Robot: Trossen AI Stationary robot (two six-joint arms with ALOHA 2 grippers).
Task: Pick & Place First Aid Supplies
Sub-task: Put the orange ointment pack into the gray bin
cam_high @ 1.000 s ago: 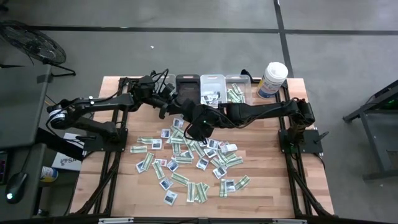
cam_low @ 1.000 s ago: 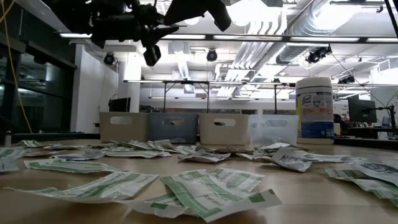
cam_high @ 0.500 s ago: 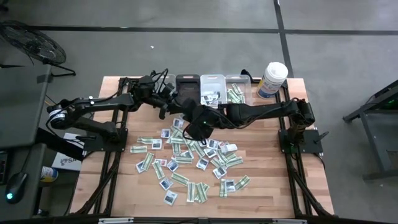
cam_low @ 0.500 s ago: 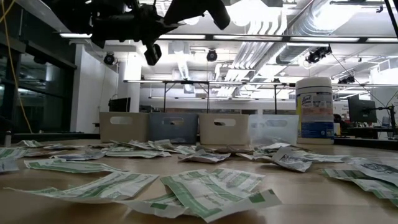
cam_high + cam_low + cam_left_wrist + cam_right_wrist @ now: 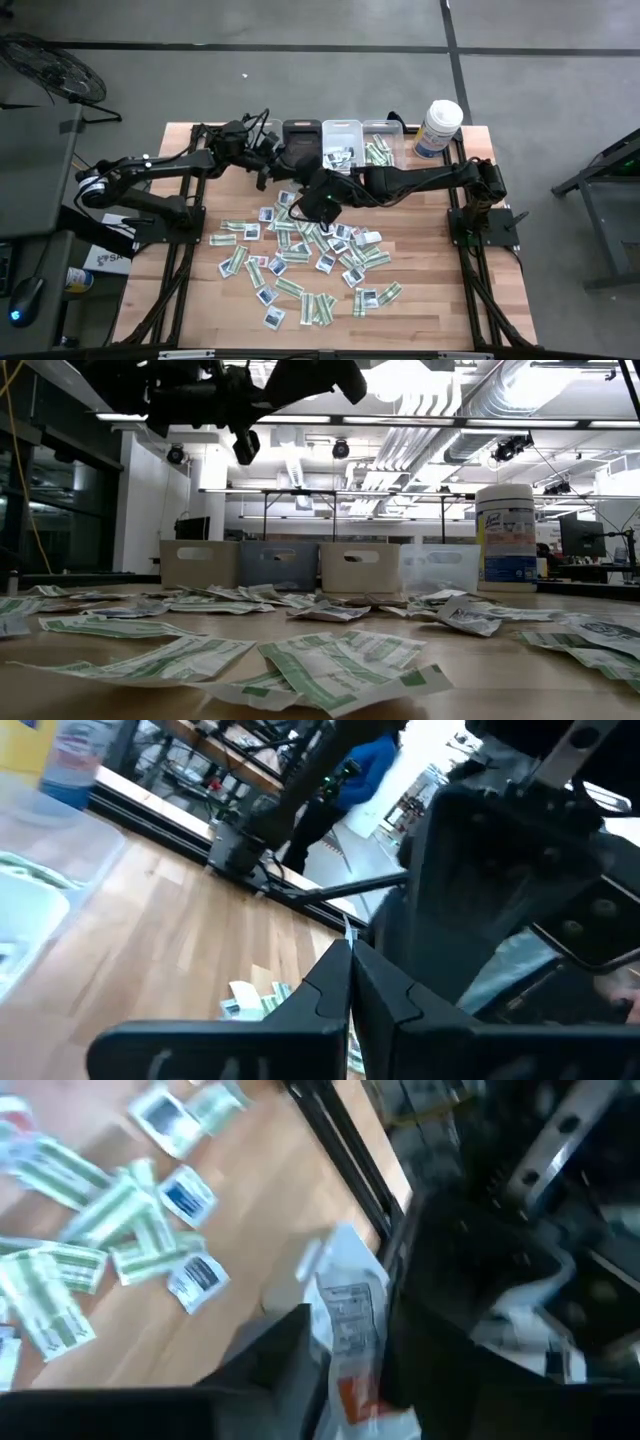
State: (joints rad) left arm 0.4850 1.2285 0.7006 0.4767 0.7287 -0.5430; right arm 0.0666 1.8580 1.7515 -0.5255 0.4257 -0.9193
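The first aid supplies (image 5: 300, 250), small green-and-white and blue-marked packets, lie scattered flat over the middle of the table. High above them my two grippers meet. My left gripper (image 5: 350, 972) is shut on one white packet (image 5: 345, 1315) with a red mark. My right gripper (image 5: 350, 1380) is open, one finger on either side of that same packet; I cannot tell whether they touch it. In the high view the packet is hidden between my left gripper (image 5: 270, 172) and my right gripper (image 5: 308, 200). My left gripper pinches the packet between its two fingers. Only a thin white edge (image 5: 347, 930) sticks out past the fingertips, seen end-on. The fingers come in about level from the table's left. The packet is lifted clear, well above the table.
Four small bins (image 5: 358, 567) stand in a row at the far edge; two (image 5: 342, 140) hold some packets. A tall white canister (image 5: 440, 128) stands at the far right. Bare wood lies along the table's left, right and near edges.
My right gripper has rolled about its own pointing line while staying in place above the packets. The packets on the table have not moved.
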